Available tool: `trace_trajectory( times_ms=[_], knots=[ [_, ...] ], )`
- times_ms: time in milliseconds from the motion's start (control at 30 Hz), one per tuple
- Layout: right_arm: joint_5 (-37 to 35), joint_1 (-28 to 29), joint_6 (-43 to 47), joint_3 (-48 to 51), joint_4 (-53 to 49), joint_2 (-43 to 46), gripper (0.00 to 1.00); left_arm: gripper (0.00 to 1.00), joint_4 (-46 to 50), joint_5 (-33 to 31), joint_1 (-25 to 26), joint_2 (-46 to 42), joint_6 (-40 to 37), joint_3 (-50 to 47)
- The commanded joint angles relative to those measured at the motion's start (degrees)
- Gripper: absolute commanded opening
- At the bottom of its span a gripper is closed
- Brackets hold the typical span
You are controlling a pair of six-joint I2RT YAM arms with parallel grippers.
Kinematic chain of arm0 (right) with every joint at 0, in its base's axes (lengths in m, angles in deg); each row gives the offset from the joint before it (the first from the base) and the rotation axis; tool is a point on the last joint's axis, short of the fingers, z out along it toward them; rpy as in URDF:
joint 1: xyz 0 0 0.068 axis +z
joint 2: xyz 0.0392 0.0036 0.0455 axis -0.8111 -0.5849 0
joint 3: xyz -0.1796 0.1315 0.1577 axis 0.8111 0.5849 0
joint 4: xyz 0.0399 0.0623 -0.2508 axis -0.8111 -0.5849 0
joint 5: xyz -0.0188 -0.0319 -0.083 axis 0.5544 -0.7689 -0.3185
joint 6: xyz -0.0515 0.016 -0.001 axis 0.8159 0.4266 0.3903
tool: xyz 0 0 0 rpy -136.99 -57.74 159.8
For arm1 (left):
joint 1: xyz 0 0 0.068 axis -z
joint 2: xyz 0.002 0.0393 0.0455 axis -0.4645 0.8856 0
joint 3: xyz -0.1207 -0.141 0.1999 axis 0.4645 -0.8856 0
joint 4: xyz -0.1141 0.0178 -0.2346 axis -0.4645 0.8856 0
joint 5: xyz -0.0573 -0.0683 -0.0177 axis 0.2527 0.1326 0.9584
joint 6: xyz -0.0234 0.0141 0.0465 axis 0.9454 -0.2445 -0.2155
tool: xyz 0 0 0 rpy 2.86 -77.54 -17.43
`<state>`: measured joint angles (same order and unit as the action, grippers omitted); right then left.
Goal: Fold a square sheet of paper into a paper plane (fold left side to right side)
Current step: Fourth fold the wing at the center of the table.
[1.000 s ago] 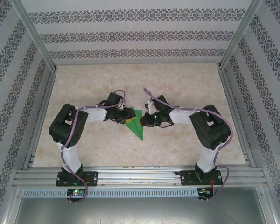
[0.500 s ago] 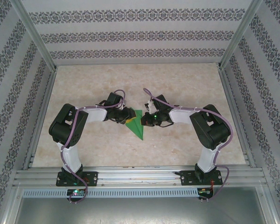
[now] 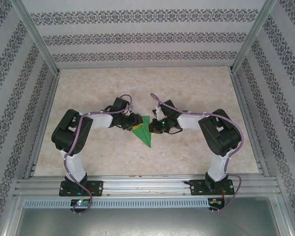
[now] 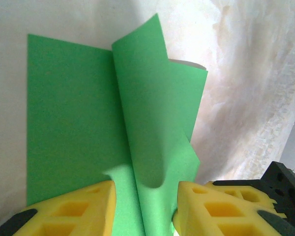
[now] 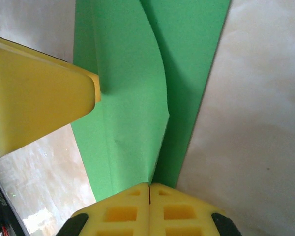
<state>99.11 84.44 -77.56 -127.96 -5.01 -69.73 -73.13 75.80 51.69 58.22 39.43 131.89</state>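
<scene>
Found L end effector apart astride paper plane flap, R end effector together on crease. Judged mid-fold; next: flatten flap.

Open table around the paper plane

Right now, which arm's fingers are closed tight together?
The right arm's fingers: their yellow tips meet with no gap, pinching the green paper at its flap. The left arm's fingers stand apart, straddling the raised fold.
</scene>
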Motion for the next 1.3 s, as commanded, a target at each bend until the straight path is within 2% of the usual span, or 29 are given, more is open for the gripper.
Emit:
trace_trajectory(
  times_ms=[0,433,700,1000,1100,1267],
  knots=[
    [-1.4,0.0,1.6,-1.2,-1.2,-0.8,0.00,0.38,3.3,-2.2,0.7,1.7,-0.1,0.5],
    [-2.8,0.4,2.0,-1.0,-3.2,-2.6,0.00,0.39,2.7,-1.5,0.8,1.2,0.0,1.1],
    [-4.2,0.5,1.6,-1.6,-6.0,-4.4,0.00,0.44,-0.4,0.2,0.8,-1.0,1.6,1.5],
    [-5.0,0.5,0.9,-2.2,-7.4,-5.5,0.00,0.47,1.7,-2.3,0.7,-5.2,0.2,2.2],
    [-5.1,0.5,0.6,-2.2,-7.5,-5.6,0.00,0.41,2.2,-2.3,0.8,-6.0,-0.5,2.3],
    [-5.3,0.4,0.6,-2.4,-8.1,-5.8,0.00,0.18,-0.7,2.5,1.1,-4.0,0.6,3.2]
  ],
)
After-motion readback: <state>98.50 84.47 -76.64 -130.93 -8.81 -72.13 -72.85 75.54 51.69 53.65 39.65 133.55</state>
